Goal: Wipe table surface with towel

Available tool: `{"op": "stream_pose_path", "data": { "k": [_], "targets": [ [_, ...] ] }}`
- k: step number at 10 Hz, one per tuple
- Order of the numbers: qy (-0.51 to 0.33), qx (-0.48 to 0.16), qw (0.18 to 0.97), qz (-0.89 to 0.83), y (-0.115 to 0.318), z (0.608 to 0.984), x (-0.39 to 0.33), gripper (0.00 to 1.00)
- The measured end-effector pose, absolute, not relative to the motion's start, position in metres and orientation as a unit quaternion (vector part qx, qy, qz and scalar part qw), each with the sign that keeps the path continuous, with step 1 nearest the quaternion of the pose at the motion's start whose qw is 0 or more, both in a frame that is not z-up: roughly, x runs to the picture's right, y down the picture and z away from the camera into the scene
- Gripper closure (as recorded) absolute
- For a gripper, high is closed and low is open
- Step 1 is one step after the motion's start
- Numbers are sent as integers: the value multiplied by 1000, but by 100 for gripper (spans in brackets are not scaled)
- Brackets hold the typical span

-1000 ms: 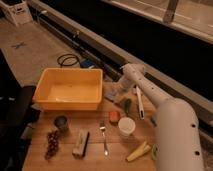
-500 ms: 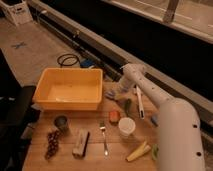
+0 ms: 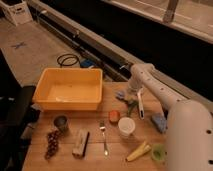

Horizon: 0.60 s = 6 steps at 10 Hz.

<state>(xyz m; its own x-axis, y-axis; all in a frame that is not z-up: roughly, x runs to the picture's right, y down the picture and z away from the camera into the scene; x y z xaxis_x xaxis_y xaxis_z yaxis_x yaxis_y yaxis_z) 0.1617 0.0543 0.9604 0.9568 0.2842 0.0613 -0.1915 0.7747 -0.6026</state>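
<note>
The light wooden table surface [image 3: 95, 156] fills the lower half of the camera view. A small grey-blue part of my gripper shows near the table's far edge, just right of the yellow tub. My white arm comes in from the lower right, arches over, and points down at that spot. The gripper [image 3: 128, 101] is shut and sits low over the table, near the green item and the white handle. Whether it pinches the towel I cannot tell, because the wrist hides the contact.
A big yellow tub [image 3: 39, 98] stands at the back left. A blue sponge [image 3: 159, 121], white cup [image 3: 126, 128], small orange item [image 3: 114, 116], fork [image 3: 104, 138], dark cup [image 3: 61, 122], grapes [image 3: 51, 143], a block brush [image 3: 80, 143] and yellow-green produce [image 3: 139, 150] lie in front.
</note>
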Motion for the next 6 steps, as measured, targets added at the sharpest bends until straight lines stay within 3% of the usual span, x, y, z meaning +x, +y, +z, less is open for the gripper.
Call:
{"op": "stream_pose_path", "data": {
  "k": [3,6],
  "targets": [
    [-76,-307,940,127,36,984,150,100],
    [-94,-301,941,120,34,985,129,100]
  ]
}}
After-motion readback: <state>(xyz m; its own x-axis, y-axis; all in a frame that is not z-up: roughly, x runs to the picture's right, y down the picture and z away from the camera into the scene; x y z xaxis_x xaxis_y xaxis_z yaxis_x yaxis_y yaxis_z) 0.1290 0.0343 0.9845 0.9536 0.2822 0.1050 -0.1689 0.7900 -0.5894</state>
